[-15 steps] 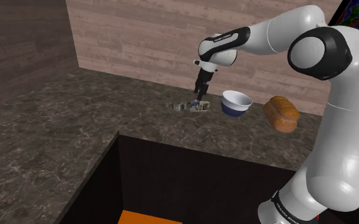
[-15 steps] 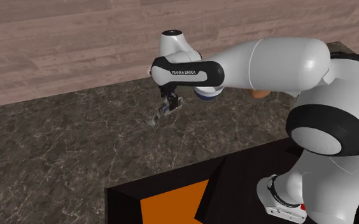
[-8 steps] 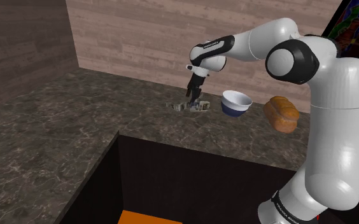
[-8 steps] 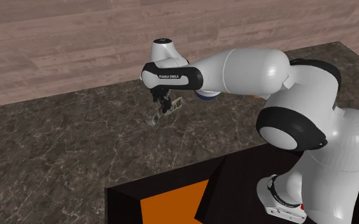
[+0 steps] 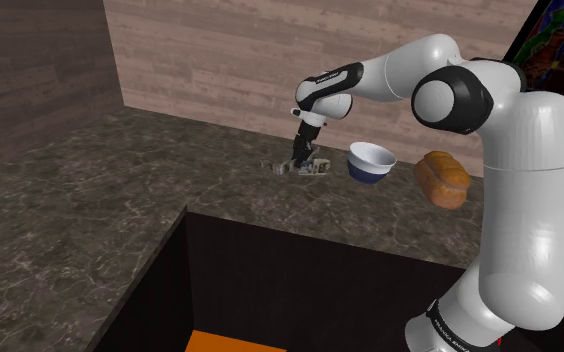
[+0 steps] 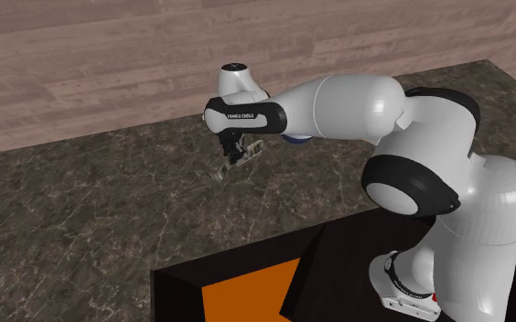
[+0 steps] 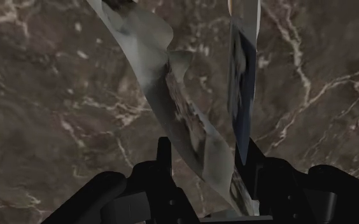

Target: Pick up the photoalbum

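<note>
- In the shoulder view the photo album (image 5: 290,168) lies open on the dark marbled counter (image 5: 90,200), close to the wooden back wall (image 5: 220,60).
- The gripper (image 5: 301,160) points down onto the album, with the white arm (image 5: 400,70) reaching to it from the view's right.
- That view also takes in a white and blue bowl (image 5: 371,160) just beside the album on the shoulder view's right. A brown bread loaf (image 5: 442,178) lies farther that way.
- The second exterior view sees the same spot from another side, where the forearm covers nearly all of the bowl and the loaf.
- It does show an orange panel (image 6: 247,288) at the bottom of the open black box (image 6: 338,274), more of it than the shoulder view gives.
- From there the album looks like a small crumpled shape under the black hand, resting on the stone.
- The wrist view settles what the other two leave unclear. The two black fingers (image 7: 164,156) stand apart with the album's pages between them.
- A rumpled grey sheet lies close to one finger, and a dark upright leaf of the album meets the other. The hand is still open around the album.
- Marbled counter shows all round the album behind the fingers.
</note>
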Controlling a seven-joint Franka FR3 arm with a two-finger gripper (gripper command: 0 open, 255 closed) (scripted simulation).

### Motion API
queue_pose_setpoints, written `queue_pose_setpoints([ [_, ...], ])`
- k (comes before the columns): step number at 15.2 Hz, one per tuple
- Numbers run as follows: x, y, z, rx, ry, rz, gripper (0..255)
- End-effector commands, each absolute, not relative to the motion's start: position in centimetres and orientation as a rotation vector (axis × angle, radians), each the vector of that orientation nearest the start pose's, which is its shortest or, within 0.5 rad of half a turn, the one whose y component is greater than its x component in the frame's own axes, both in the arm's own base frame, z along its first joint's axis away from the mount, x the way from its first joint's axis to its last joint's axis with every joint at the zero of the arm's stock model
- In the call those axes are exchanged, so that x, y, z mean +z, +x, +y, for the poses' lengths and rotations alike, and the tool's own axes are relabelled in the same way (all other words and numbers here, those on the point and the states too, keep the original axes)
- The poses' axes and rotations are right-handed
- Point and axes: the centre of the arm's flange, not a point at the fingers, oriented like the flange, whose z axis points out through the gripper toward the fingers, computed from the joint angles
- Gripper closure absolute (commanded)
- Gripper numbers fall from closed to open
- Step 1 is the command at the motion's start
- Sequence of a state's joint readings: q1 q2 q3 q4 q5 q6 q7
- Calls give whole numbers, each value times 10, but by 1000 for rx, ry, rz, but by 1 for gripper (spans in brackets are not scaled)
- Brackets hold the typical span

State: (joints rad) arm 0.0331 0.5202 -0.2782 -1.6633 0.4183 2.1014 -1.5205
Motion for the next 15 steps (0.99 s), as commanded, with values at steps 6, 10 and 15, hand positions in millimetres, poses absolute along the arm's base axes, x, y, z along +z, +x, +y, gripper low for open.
queue_pose_setpoints([
  [6, 310, 660, -124, -197, -2534, -1524, 255],
  [10, 327, 661, -124, -198, -2534, -1524, 255],
  [15, 353, 661, -124, -198, -2534, -1524, 255],
])
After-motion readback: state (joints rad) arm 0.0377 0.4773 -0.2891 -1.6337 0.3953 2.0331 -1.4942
